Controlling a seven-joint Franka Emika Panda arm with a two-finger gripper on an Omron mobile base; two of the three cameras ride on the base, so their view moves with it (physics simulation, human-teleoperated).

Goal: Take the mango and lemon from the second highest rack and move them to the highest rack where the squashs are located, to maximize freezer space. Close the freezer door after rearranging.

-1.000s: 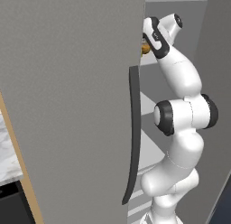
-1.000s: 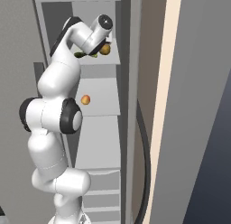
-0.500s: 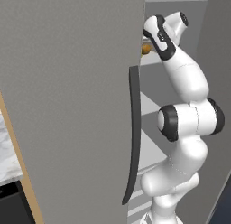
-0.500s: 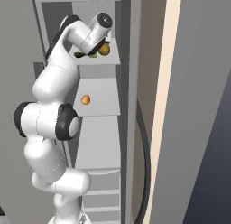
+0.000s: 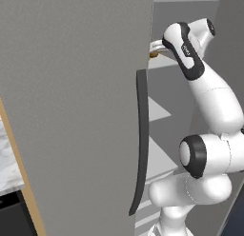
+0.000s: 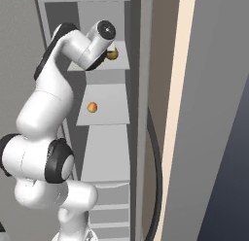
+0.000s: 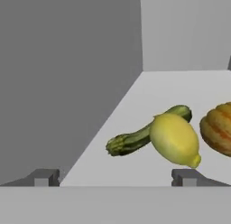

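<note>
Yellow lemon (image 7: 175,139) lies on the highest rack (image 7: 149,94), seen from the hand view just ahead of the gripper (image 7: 115,178); its nippled end points toward the right fingertip (image 7: 184,178); it rests against a long green squash (image 7: 142,136) that lies slantwise behind it; a ribbed orange-brown squash (image 7: 219,128) sits just beside the lemon at the right edge, whether touching I cannot tell; both fingertips stand wide apart with nothing between them, the lemon released and lying free beyond the right tip; pale grey shelf surface runs back to the grey rear wall (image 7: 185,31) and the left side wall (image 7: 67,78). Right base view: white arm reaches up to the highest rack (image 6: 121,62), its hand in front of the shelf, a bit of yellow-brown produce visible past the wrist; mango (image 6: 92,107) sits alone on the second highest rack (image 6: 109,113), small and orange, toward the left part of the slab, well apart from the gripper; lower shelves stacked beneath. Left base view: freezer door (image 5: 76,111) stands open, its matte grey panel covering the left half of the frame, dark curved handle (image 5: 139,144) running down its edge; arm bends up behind the door edge toward the top shelf.
</note>
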